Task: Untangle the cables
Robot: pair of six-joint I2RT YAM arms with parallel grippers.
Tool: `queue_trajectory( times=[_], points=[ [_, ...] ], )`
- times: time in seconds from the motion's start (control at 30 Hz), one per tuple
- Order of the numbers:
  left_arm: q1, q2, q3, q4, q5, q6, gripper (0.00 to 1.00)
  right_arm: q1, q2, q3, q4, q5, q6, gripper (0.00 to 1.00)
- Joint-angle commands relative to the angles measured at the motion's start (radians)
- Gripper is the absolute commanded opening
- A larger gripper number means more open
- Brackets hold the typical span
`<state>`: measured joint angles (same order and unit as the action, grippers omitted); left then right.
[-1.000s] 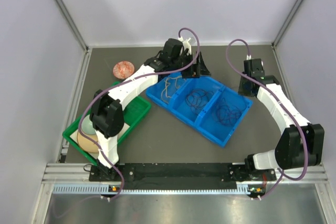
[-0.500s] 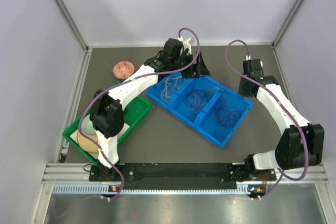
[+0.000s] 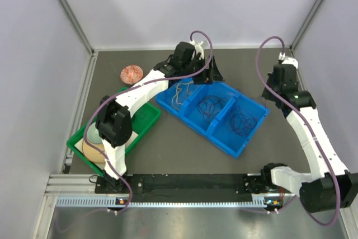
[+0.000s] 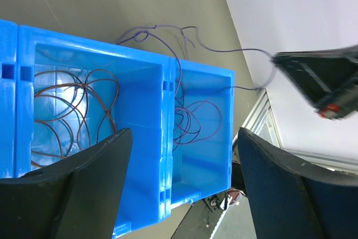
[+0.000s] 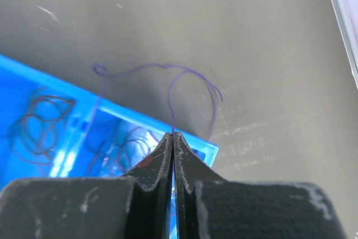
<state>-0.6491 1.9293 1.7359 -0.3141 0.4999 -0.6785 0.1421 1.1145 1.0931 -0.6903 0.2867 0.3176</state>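
A blue three-part tray (image 3: 168, 104) holds the cables: cream ones (image 3: 182, 90) in its left part, dark coils (image 3: 211, 104) in the middle, purple-black coils (image 3: 241, 120) on the right. My right gripper (image 5: 173, 134) is shut on one thin purple cable (image 5: 190, 73), which loops off over the mat by the tray's corner (image 5: 201, 148). It hangs raised to the right of the tray (image 3: 269, 94). In the left wrist view that cable (image 4: 224, 50) runs from the right compartment (image 4: 201, 155) towards the right gripper (image 4: 321, 85). My left gripper (image 4: 184, 132) is open above the tray, by its back edge (image 3: 214, 75).
A green tray (image 3: 144, 120) with a beige and a green round thing (image 3: 94, 141) sits front left under the left arm. An orange-red round object (image 3: 132, 74) lies at the back left. Pale walls close in three sides; a metal rail (image 3: 184, 186) runs along the near edge.
The right gripper has closed on the purple cable, then risen and swung right, away from the tray, drawing the cable out. The left arm has stayed still.
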Motion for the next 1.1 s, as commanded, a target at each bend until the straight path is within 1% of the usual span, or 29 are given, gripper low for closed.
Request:
queue_trajectory(
  times=[0.0, 0.17, 0.3, 0.33, 0.4, 0.43, 0.53, 0.6, 0.73, 0.9, 1.0, 1.07],
  points=[
    [0.002, -0.024, -0.015, 0.050, 0.003, 0.005, 0.81, 0.011, -0.112, 0.114, -0.008, -0.066, 0.009, 0.00],
    [0.002, -0.026, -0.013, 0.055, 0.003, 0.004, 0.81, 0.013, -0.180, 0.206, -0.011, -0.187, -0.006, 0.00],
    [0.002, -0.024, -0.013, 0.061, 0.000, 0.000, 0.81, 0.010, -0.194, 0.251, -0.002, -0.308, -0.043, 0.00],
    [0.000, -0.023, -0.012, 0.061, 0.000, -0.003, 0.81, 0.013, -0.196, 0.252, 0.000, -0.354, -0.049, 0.00],
    [0.002, -0.020, -0.010, 0.063, 0.002, -0.004, 0.81, 0.013, -0.200, 0.249, 0.002, -0.397, -0.058, 0.00],
    [0.002, -0.020, -0.012, 0.063, 0.000, -0.003, 0.81, 0.014, -0.203, 0.242, 0.002, -0.449, -0.060, 0.00],
    [0.002, -0.021, -0.013, 0.060, -0.004, 0.000, 0.81, 0.016, -0.229, 0.209, 0.003, -0.514, -0.060, 0.00],
    [0.000, -0.018, -0.010, 0.061, -0.006, 0.002, 0.81, 0.019, -0.251, 0.183, 0.003, -0.526, -0.052, 0.00],
    [0.002, -0.004, 0.002, 0.060, 0.000, -0.004, 0.81, 0.017, -0.268, 0.076, 0.003, -0.512, -0.026, 0.00],
    [0.002, 0.007, 0.010, 0.061, 0.002, -0.006, 0.81, 0.036, -0.245, -0.077, 0.020, -0.527, 0.015, 0.00],
    [0.002, 0.008, 0.013, 0.061, 0.000, -0.006, 0.81, 0.076, -0.217, -0.156, 0.034, -0.462, 0.028, 0.00],
    [0.002, 0.007, 0.011, 0.060, 0.000, -0.006, 0.81, 0.082, -0.193, -0.177, 0.035, -0.399, 0.034, 0.00]
  ],
)
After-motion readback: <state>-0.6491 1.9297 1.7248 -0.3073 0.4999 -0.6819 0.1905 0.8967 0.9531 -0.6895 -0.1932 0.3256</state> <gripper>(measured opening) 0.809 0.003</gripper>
